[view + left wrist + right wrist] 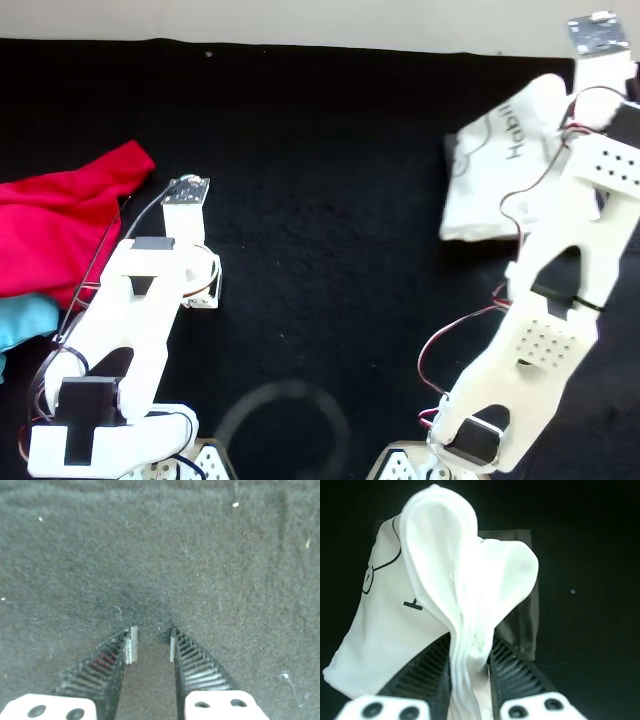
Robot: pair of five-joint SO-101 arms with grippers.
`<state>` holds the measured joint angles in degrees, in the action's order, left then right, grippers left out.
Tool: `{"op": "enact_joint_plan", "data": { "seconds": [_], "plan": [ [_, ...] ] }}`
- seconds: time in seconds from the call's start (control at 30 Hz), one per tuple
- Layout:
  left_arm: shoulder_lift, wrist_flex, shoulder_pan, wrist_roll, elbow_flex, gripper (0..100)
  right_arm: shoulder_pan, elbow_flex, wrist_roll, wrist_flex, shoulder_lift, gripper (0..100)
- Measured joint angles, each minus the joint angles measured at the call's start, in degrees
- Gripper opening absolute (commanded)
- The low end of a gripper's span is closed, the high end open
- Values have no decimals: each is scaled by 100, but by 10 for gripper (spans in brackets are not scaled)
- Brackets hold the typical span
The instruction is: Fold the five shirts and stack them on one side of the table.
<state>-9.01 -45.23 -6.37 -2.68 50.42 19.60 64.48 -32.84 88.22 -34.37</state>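
A white shirt (495, 170) with black print lies at the table's far right, and one fold of it is lifted. My right gripper (470, 652) is shut on that raised fold of the white shirt (450, 580), which bulges up between the fingers. A dark grey folded piece (522, 620) lies under it. A red shirt (60, 215) is crumpled at the left edge, with a light blue shirt (25, 318) just in front of it. My left gripper (151, 642) points down at the bare black cloth, open with nothing between its fingers. The left arm (140, 300) stands beside the red shirt.
Black cloth (330, 200) covers the whole table, and its middle between the two arms is bare. The right arm (545, 300) stretches toward the far right corner. A pale wall strip (300, 20) runs along the far edge.
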Motion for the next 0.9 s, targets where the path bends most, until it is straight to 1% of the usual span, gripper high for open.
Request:
{"op": "enact_joint_plan", "data": {
  "seconds": [0.13,0.3,0.43,0.67,0.73,0.83,0.87,0.9],
  "plan": [
    [-18,26,0,0,44,126,185,-70,-255,-545,-220,6],
    [-26,26,0,0,53,126,264,-105,-677,-695,-958,6],
    [-26,35,0,0,53,126,264,-105,-756,-862,-1327,6],
    [-26,35,0,0,53,126,281,-114,-756,-1688,-1618,10],
    [-26,35,0,0,53,126,316,-114,-756,-1899,-1618,42],
    [-26,35,0,0,53,126,343,-114,-756,-2022,-1626,176],
    [-26,35,0,0,53,126,343,-123,-756,-2040,-1626,203],
    [-26,35,0,0,53,126,343,-123,-756,-2040,-1626,204]
  ]
}}
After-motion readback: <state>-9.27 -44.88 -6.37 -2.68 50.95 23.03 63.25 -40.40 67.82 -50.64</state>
